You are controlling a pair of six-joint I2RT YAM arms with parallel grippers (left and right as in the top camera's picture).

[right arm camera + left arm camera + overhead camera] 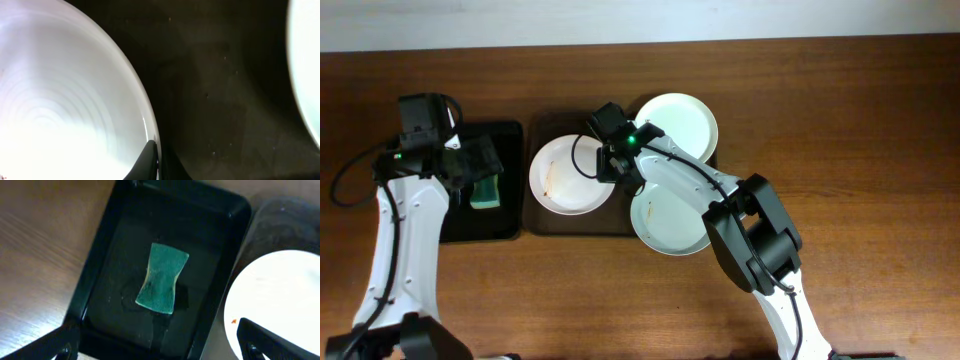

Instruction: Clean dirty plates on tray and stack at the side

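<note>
Right tool (pixel 611 168) over tray (pixel 576 226), three plates (pixel 570 178)

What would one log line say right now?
left claw: open over sponge in black tray | right claw: at rim of smudged white plate, grip unclear

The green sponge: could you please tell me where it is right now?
In the overhead view, the green sponge lies in the small black tray on the table's left, beside the brown tray.
</note>
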